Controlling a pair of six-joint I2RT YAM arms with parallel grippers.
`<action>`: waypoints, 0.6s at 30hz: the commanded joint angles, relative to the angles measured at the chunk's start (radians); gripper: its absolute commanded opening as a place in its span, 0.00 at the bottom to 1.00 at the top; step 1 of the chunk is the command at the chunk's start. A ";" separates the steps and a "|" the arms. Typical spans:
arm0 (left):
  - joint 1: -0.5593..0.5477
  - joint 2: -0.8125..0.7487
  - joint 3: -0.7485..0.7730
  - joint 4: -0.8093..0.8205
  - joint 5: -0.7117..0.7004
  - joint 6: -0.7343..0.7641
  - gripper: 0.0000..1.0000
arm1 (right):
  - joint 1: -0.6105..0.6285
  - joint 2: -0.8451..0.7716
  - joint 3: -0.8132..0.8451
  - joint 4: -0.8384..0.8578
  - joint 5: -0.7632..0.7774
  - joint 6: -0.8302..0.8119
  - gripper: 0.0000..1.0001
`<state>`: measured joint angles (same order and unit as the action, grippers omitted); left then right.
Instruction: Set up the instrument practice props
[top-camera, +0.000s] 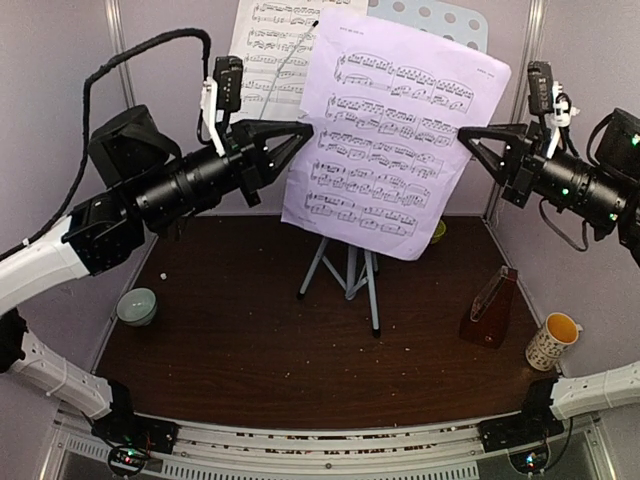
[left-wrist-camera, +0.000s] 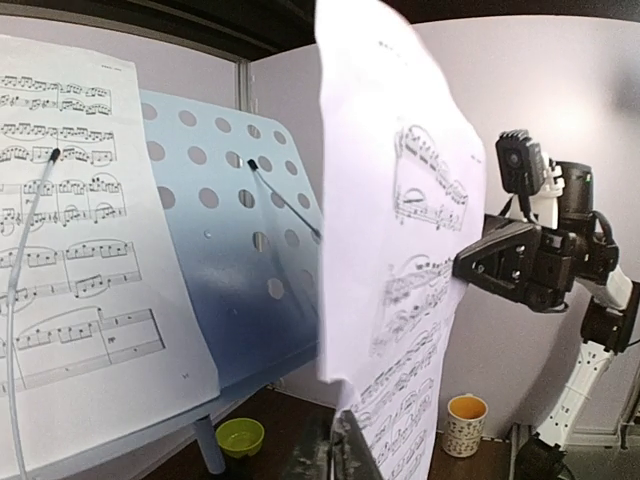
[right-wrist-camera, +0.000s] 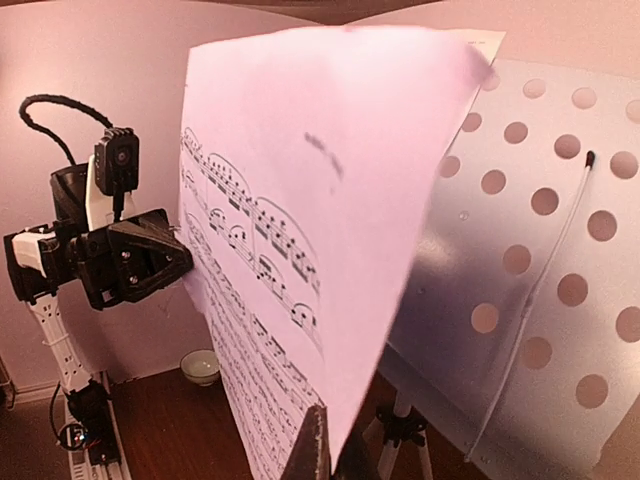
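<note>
Both grippers hold one printed sheet-music page (top-camera: 395, 130) in the air in front of the music stand. My left gripper (top-camera: 305, 128) is shut on its left edge, my right gripper (top-camera: 462, 135) on its right edge. The page also shows in the left wrist view (left-wrist-camera: 400, 200) and the right wrist view (right-wrist-camera: 300, 180). A second page (top-camera: 270, 50) rests on the left half of the white perforated desk (top-camera: 440, 20), under a wire holder. The silver tripod (top-camera: 350, 270) stands mid-table. The red-brown metronome (top-camera: 490, 308) stands at the right front.
A patterned mug (top-camera: 553, 340) with a yellow inside stands right of the metronome. A yellow-green bowl (top-camera: 438, 230) peeks out behind the held page. A pale bowl (top-camera: 137, 305) sits at the left table edge. Walls close the back and sides.
</note>
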<state>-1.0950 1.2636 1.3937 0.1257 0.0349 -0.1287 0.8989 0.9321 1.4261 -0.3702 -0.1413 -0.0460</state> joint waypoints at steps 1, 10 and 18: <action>0.001 0.068 0.171 -0.140 -0.105 0.103 0.13 | 0.002 0.055 0.146 0.025 0.118 -0.026 0.00; 0.047 0.182 0.459 -0.297 -0.038 0.151 0.16 | 0.000 0.154 0.317 0.012 0.159 -0.102 0.00; 0.065 0.260 0.615 -0.346 0.040 0.182 0.09 | -0.009 0.213 0.398 0.009 0.177 -0.133 0.00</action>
<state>-1.0363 1.4857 1.9324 -0.1905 0.0128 0.0277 0.8974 1.1305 1.7821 -0.3702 0.0044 -0.1539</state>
